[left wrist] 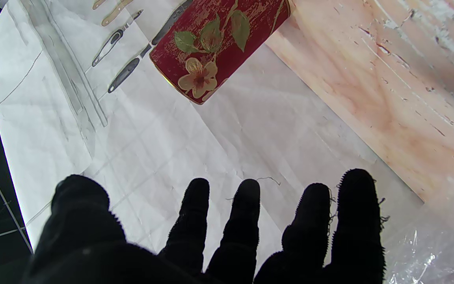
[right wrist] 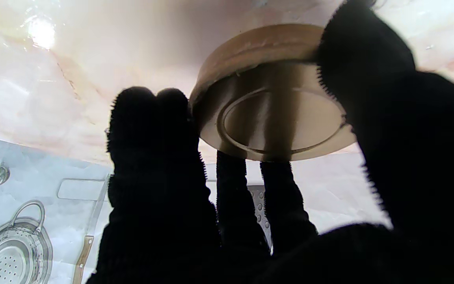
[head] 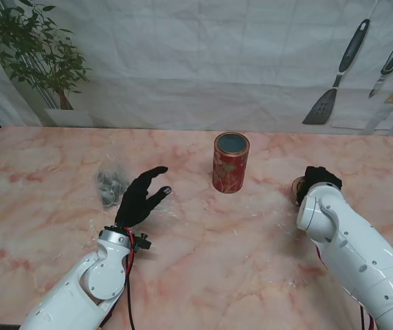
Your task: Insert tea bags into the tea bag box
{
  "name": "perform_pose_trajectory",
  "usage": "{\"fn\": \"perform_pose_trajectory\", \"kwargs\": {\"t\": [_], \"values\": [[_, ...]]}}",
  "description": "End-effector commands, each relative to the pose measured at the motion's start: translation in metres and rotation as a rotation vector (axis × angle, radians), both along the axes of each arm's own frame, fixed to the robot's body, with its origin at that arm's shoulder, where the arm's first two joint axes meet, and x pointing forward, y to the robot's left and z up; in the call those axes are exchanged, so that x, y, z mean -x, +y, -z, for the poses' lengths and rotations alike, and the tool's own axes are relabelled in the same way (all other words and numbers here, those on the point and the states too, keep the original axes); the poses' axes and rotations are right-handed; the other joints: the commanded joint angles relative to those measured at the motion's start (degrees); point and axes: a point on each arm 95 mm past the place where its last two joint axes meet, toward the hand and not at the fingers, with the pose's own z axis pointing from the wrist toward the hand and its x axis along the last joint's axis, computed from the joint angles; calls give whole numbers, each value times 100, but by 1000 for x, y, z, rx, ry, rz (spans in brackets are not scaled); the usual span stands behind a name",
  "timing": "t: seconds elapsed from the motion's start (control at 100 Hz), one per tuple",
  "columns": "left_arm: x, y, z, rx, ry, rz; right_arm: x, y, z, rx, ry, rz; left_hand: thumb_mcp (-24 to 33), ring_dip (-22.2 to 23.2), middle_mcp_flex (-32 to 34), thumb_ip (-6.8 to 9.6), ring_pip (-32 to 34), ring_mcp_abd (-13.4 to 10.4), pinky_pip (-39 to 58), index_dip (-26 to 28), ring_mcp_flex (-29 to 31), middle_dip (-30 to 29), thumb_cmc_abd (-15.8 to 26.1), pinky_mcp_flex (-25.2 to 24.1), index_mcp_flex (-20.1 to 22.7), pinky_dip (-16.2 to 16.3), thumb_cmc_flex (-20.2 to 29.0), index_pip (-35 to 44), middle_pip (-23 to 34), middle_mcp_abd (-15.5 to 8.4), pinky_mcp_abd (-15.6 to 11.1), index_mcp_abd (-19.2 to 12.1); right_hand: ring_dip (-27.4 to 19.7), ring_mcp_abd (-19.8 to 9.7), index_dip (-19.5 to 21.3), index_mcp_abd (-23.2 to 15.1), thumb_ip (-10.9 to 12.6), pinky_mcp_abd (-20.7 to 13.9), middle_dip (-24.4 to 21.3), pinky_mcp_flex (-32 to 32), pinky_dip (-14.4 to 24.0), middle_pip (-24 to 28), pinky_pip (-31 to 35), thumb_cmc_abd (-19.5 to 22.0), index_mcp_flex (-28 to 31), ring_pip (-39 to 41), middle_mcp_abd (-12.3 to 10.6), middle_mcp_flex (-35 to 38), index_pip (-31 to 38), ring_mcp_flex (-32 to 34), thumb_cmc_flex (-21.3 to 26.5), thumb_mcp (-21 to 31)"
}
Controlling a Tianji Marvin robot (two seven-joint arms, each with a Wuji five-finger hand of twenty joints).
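The tea bag box is a red round tin [head: 231, 163] with a flower print, standing upright and uncovered in the middle of the table; the left wrist view shows its side [left wrist: 219, 47]. A clear plastic pack of dark tea bags [head: 110, 184] lies to its left. My left hand [head: 141, 196] hovers just right of the pack, black-gloved, fingers spread and empty [left wrist: 211, 236]. My right hand [head: 318, 180] is to the right of the tin, curled around the tin's round metal lid [head: 297, 187]. In the right wrist view the lid [right wrist: 274, 118] sits between thumb and fingers [right wrist: 152, 157], close to the table.
The marble-pattern table [head: 203, 275] runs to a white backdrop printed with kitchen utensils [head: 337, 75]. A potted plant [head: 38, 55] is printed on the backdrop at the far left. Crinkled clear plastic [left wrist: 428, 252] shows beside my left hand's fingers.
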Motion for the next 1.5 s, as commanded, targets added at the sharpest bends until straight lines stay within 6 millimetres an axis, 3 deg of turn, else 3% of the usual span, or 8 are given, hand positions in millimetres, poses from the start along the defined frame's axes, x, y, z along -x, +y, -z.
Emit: {"fn": "perform_pose_trajectory", "kwargs": {"t": [0.0, 0.74, 1.49], "values": [[0, -2, -3, 1, -1, 14, -3, 0, -10, -1, -7, 0, -95, 4, 21, 141, -110, 54, 172, -15, 44, 7, -62, 23, 94, 97, -99, -104, -76, -60, 58, -107, 45, -1002, 376, -18, 923, -212, 326, -43, -65, 953, 187, 1299, 1334, 282, -50, 654, 2259, 373, 1891, 3080], [0, -5, -4, -5, -1, 35, -14, 8, -53, -84, -79, 42, -93, -3, 24, 142, -124, 20, 163, -8, 41, 9, -67, 41, 99, 89, -109, -123, -87, -81, 44, -117, 61, -985, 356, -5, 930, -178, 340, -40, -36, 918, 215, 1351, 1405, 291, -32, 708, 2217, 400, 1888, 3050], [13, 1, -3, -27, 38, 1, -46, 40, -90, -160, -161, 20, -94, -7, 29, 143, -132, 18, 157, -5, 44, 6, -75, 45, 103, 86, -119, -131, -97, -74, 52, -131, 90, -936, 346, 22, 949, -148, 356, -50, -5, 900, 231, 1432, 1438, 322, -16, 735, 2201, 399, 1866, 2990]]}}
